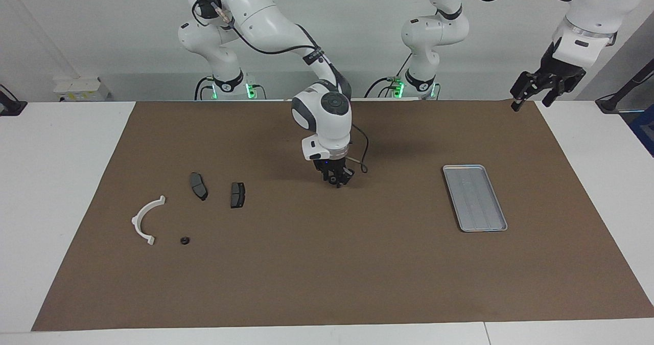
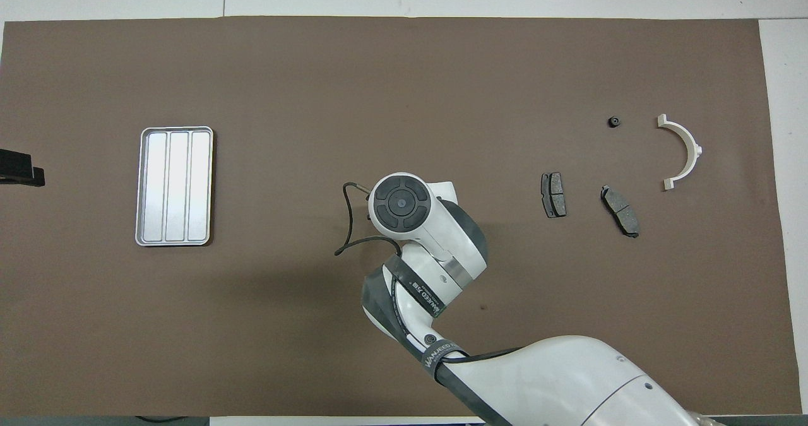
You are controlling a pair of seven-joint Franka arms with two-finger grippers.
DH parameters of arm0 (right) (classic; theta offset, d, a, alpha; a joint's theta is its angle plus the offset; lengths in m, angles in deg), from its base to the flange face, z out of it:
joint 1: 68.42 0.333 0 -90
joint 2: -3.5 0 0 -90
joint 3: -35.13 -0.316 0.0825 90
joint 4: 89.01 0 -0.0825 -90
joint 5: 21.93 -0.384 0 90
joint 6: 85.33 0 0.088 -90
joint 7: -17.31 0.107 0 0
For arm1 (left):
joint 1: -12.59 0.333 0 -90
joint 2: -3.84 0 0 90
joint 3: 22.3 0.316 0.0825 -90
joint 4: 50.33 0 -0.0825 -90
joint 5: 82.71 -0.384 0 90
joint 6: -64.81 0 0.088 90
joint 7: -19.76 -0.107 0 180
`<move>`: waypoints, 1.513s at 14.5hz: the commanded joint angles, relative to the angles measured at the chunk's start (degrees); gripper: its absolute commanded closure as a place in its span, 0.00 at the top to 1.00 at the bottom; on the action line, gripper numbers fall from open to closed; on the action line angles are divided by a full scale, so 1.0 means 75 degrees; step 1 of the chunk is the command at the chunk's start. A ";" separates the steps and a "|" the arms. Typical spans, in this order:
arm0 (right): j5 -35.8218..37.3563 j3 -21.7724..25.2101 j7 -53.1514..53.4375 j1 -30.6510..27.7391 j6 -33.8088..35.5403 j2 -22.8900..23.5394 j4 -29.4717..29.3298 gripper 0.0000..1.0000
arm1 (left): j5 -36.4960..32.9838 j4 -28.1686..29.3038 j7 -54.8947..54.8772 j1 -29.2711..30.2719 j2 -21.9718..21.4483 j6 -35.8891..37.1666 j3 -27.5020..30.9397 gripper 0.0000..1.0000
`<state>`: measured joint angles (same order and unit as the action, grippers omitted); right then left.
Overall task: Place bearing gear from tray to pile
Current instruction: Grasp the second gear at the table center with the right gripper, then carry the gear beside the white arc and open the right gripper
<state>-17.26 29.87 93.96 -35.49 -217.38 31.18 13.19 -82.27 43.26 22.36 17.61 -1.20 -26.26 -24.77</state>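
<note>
The white half-ring bracket lies at the right arm's end of the brown mat. Just beside its lower tip sits the small dark bearing gear, flat on the mat and touching nothing. A little nearer to the robots than those two lie the two dark brake pads, one close to the bracket and the other more toward the middle of the table; the four parts form the loose pile.

Over the middle of the mat hangs the right gripper, pointing down, low over bare mat between the pile and the tray; I cannot tell how its fingers stand.

The silver tray rests toward the left arm's end, well apart from the pile, with nothing in it.

Above the middle of the mat's edge at that end, the left gripper waits high in the air with its fingers spread.
</note>
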 commanded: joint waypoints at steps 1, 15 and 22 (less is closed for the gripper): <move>0.0092 -0.0049 -0.0131 -0.0089 -0.0054 -0.0151 0.0190 0.00 | 0.0060 -0.0327 -0.0112 0.0139 0.0181 0.0261 -0.0151 0.93; 0.0092 -0.0037 -0.5573 -0.2301 0.2607 -0.0409 -0.1650 0.00 | 0.0130 -0.0127 -0.0639 0.0046 0.0110 -0.0090 -0.0175 1.00; 0.0068 -0.0037 -0.8626 -0.3909 0.0640 -0.0141 -0.0737 0.00 | 0.0130 0.0024 -0.0709 0.0069 0.0075 -0.0231 -0.0175 1.00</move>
<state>-17.05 30.47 31.87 -63.26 -208.76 29.68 5.10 -81.97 43.00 17.97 17.99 -0.76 -27.49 -26.14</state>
